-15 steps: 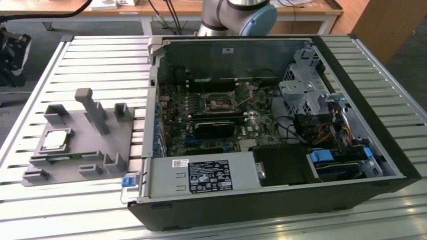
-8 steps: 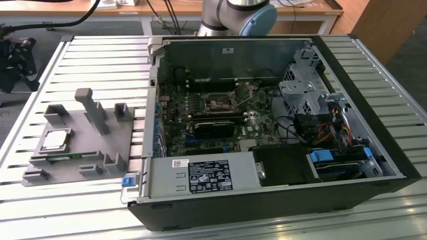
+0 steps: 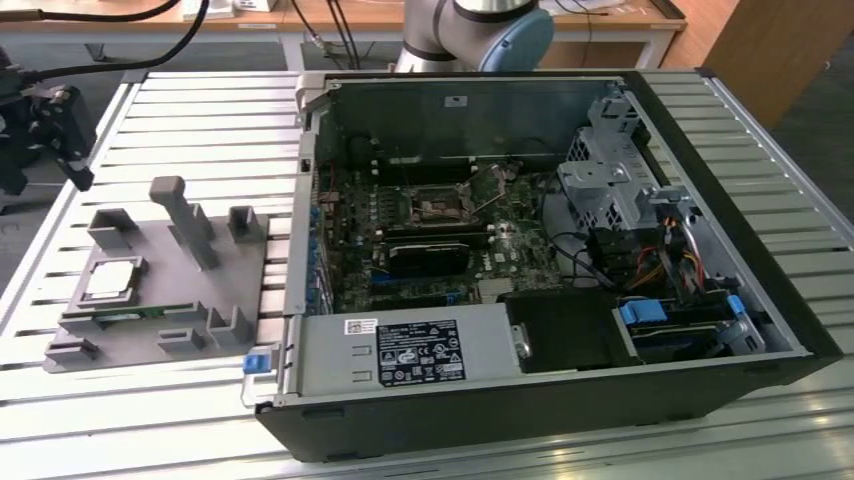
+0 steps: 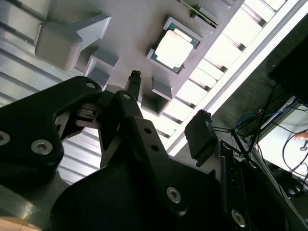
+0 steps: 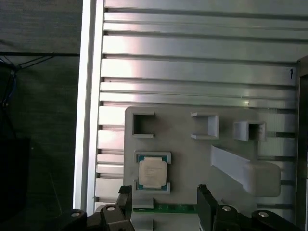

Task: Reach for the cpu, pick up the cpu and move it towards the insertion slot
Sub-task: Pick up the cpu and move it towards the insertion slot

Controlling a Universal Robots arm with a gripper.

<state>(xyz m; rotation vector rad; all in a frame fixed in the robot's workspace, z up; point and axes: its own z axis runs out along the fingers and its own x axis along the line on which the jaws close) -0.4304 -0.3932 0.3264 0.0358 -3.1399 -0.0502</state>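
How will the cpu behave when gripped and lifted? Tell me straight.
Probably stiff: the cpu is a flat square plate with a metal top. Likely slippery, since that top looks smooth and shiny. It shouldn't roll or tip; it lies flat in a recess of the grey holder.

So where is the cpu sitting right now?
The cpu sits in a recess on the grey fixture at the exterior view's left, beside the open computer case, with the green circuit strip next to it.
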